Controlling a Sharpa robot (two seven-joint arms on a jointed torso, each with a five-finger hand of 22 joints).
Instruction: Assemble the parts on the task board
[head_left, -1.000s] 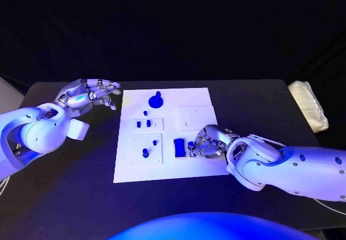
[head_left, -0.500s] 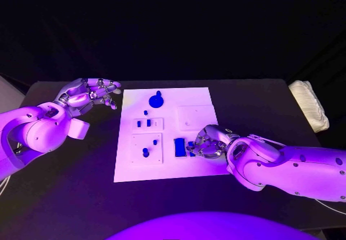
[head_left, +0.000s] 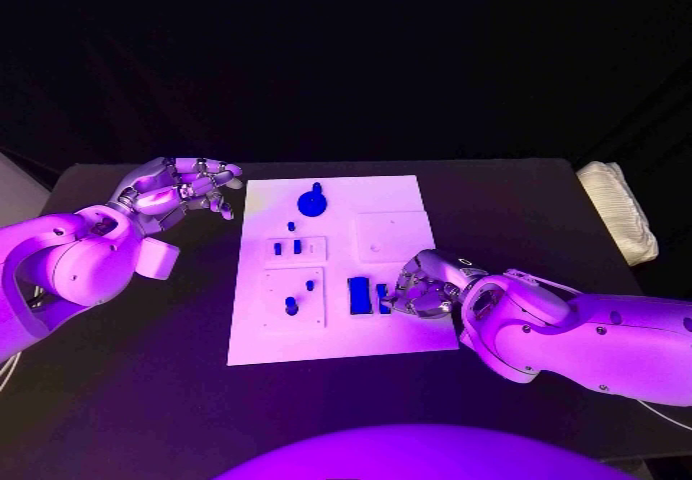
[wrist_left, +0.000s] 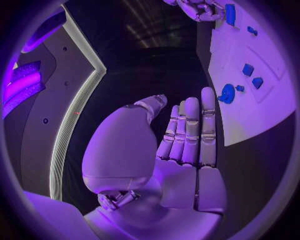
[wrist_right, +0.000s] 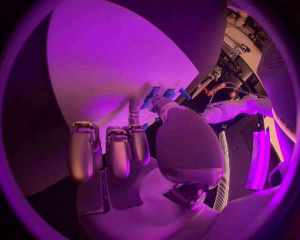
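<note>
- The small blue plastic block (head_left: 382, 297) lies on the white task board (head_left: 332, 340), just beside the taller blue rectangular part (head_left: 358, 294); its long axis seems to run away from the robot, though fingers hide much of it.
- The right hand (head_left: 420, 290) curls its fingers onto it; whether it truly pinches, I cannot tell.
- Risk: a loose hold could let it tip or nudge its neighbour.
- The left hand (head_left: 180, 190), fingers loosely curled on nothing, hangs off the board's far corner.

The left hand (head_left: 180, 190) hovers with fingers loosely curled and nothing in them. The right hand (head_left: 421, 290) reaches in palm-down, its fingers (wrist_right: 119, 150) bent at the tips; whether it grips anything is unclear.
</note>
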